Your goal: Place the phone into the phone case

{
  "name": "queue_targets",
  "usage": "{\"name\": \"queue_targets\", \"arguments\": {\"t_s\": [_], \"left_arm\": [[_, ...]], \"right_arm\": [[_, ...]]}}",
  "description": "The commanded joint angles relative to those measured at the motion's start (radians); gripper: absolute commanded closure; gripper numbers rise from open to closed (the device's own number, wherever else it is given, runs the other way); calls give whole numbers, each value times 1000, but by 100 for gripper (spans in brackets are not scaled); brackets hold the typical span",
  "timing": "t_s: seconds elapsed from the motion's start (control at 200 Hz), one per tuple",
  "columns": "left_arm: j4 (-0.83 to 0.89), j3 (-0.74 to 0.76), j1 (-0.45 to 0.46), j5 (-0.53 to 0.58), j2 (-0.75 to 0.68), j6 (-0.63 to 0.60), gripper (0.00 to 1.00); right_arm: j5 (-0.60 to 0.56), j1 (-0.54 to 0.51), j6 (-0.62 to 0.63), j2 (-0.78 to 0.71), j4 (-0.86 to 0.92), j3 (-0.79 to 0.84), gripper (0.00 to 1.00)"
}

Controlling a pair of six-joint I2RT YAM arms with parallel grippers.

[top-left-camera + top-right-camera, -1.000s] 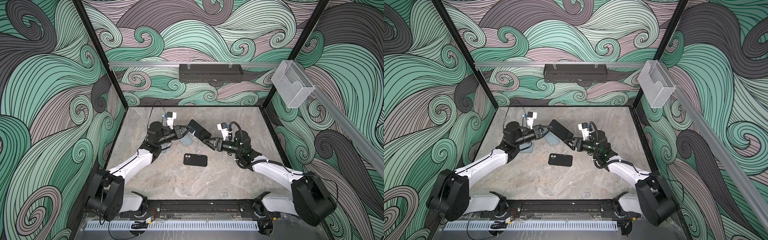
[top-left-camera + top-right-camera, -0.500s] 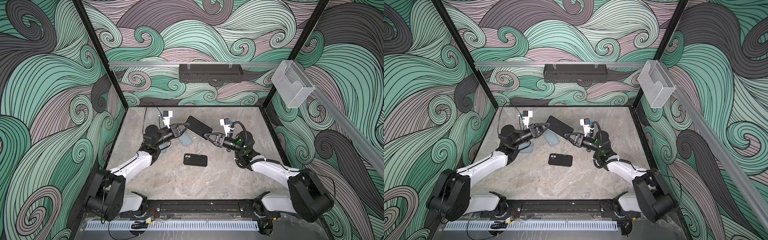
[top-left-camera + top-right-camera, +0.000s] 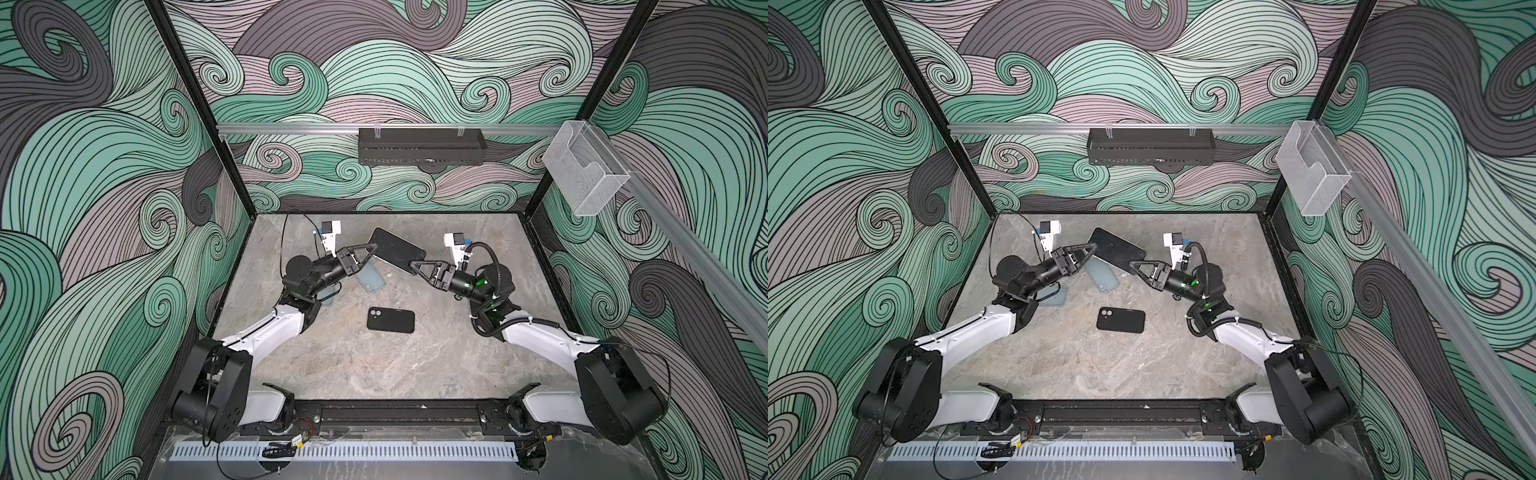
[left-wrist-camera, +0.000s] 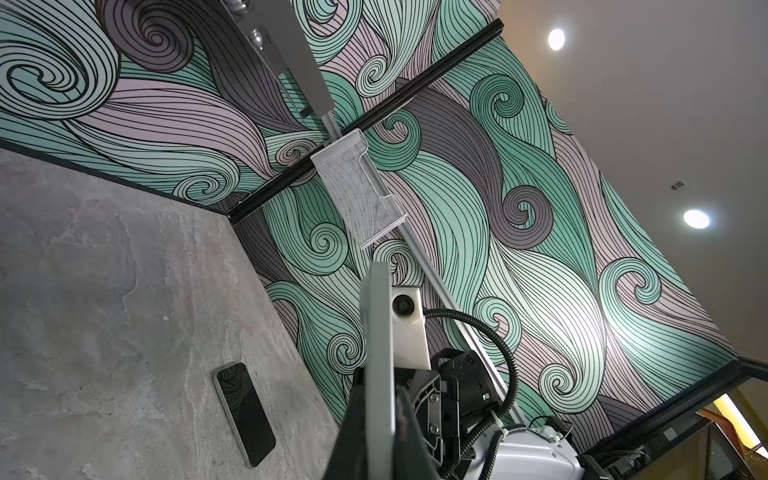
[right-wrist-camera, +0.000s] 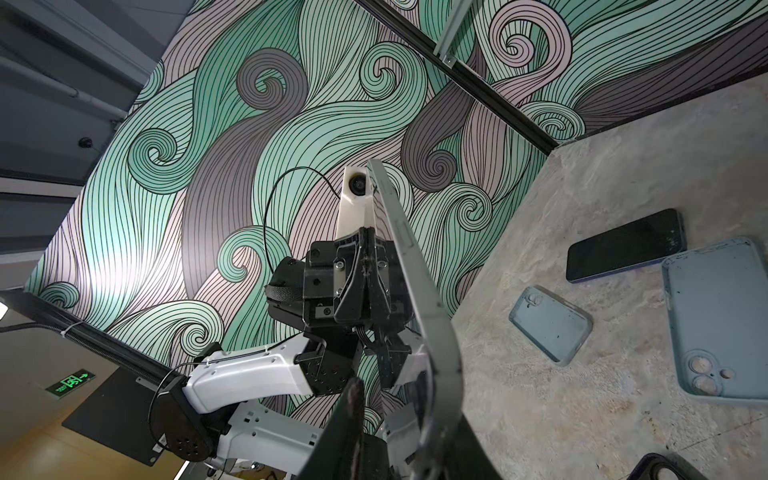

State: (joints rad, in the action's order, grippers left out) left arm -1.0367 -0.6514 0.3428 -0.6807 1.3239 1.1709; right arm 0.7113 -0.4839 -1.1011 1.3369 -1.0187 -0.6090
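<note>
Right pincer (image 3: 412, 265): narrowed over the last second, flanking near end of raised phone (image 3: 397, 250); firm clamp not discernible. Left pincer (image 3: 373, 248): clamped on far end. Handover likely; black case (image 3: 390, 320) below.

i see a black phone (image 3: 397, 250), a pale blue case (image 3: 371, 282), a black case (image 3: 390, 320), a grey marbled tabletop (image 3: 374, 365), and walls (image 3: 104, 166) swirling in green, mauve and grey.
</note>
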Motion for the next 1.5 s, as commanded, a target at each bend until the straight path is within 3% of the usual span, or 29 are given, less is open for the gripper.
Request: {"name": "queue_targets", "arguments": {"t_s": [0.0,0.315,0.53,0.726,0.801,0.931,1.166,1.296,1.496], "left_arm": [[-48,5,-5,6,-12,6,100],[-33,32,-4,3,-41,15,100],[29,61,-4,-2,-82,-13,61],[245,59,-4,9,-181,-130,42],[380,54,-4,15,-228,-201,35],[647,49,-5,43,-322,-338,32],[1048,51,-4,176,-430,-517,32],[1116,80,-3,214,-413,-555,32],[1050,150,-4,207,-331,-561,36]], "right_arm": [[-10,0,-23,-10,-105,0,75],[-4,-1,-7,-27,-85,-15,91],[-5,-1,54,-79,47,-26,100],[-17,1,144,-156,236,-39,100],[-50,1,221,-192,430,-72,100],[-129,1,375,-225,782,-138,100],[-163,1,481,-197,1059,-187,100],[-155,1,520,-142,1187,-228,100],[-83,1,538,-68,1253,-233,100]]}}
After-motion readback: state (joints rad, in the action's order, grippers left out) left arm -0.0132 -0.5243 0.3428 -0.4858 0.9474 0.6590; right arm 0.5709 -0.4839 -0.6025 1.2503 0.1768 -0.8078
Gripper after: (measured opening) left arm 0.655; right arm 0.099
